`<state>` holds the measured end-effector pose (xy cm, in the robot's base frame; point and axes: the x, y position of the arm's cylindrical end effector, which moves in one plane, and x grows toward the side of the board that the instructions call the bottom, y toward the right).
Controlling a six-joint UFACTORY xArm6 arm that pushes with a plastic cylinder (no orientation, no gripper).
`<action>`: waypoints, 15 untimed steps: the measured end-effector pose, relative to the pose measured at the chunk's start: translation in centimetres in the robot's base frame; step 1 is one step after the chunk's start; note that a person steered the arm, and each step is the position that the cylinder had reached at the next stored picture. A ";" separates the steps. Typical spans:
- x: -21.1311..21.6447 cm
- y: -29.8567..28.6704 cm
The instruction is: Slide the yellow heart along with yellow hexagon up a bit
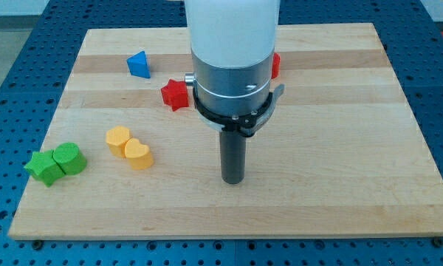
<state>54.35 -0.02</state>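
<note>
The yellow heart (139, 154) lies on the wooden board at the view's lower left, touching the yellow hexagon (118, 139) just up and left of it. My tip (232, 179) rests on the board well to the right of the heart, slightly lower than it, apart from every block.
A green star (43, 167) and a green rounded block (69, 158) sit together near the board's left edge (37, 159). A red star (176, 94) and a blue triangle (139, 64) lie higher up. Another red block (275, 65) shows partly behind the arm.
</note>
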 end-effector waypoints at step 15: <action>7.1 2.1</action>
<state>61.48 2.08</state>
